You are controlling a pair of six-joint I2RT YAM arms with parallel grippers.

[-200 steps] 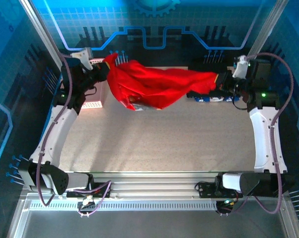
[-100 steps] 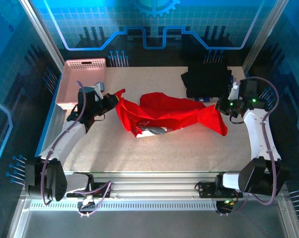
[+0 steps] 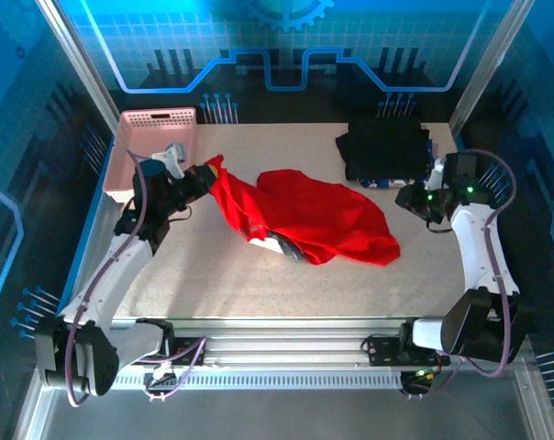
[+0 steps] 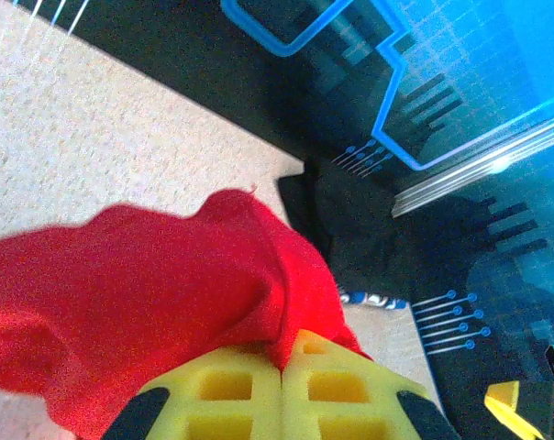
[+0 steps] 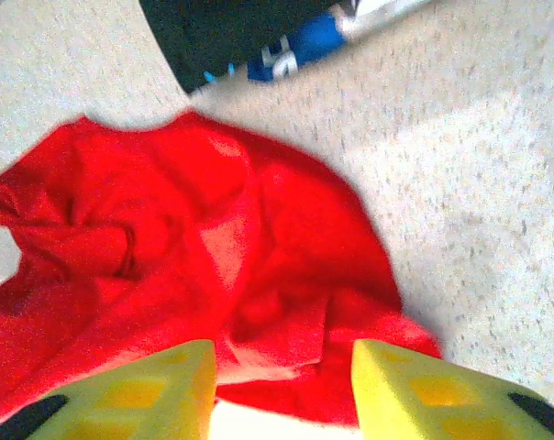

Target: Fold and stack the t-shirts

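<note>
Handling: red t-shirt (image 3: 318, 215) looks light, limp, crease-prone
Hold points: hem corners or shoulders, probably
Left pincer (image 4: 282, 371): clenched on red t-shirt edge
Right pincer (image 5: 282, 376): spread, empty, over worktop (image 3: 259, 284)

Pink perf. basket (image 3: 158, 115) sits at far-L corner of speckled tbl (image 3: 259, 284).

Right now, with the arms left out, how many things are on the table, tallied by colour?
Bright red cloth t-shirt: 1
Black folded cloth shirt: 1
Blue-and-white folded garment, its edge showing under the black one: 1
Pink perforated plastic basket: 1
Total: 4
</note>
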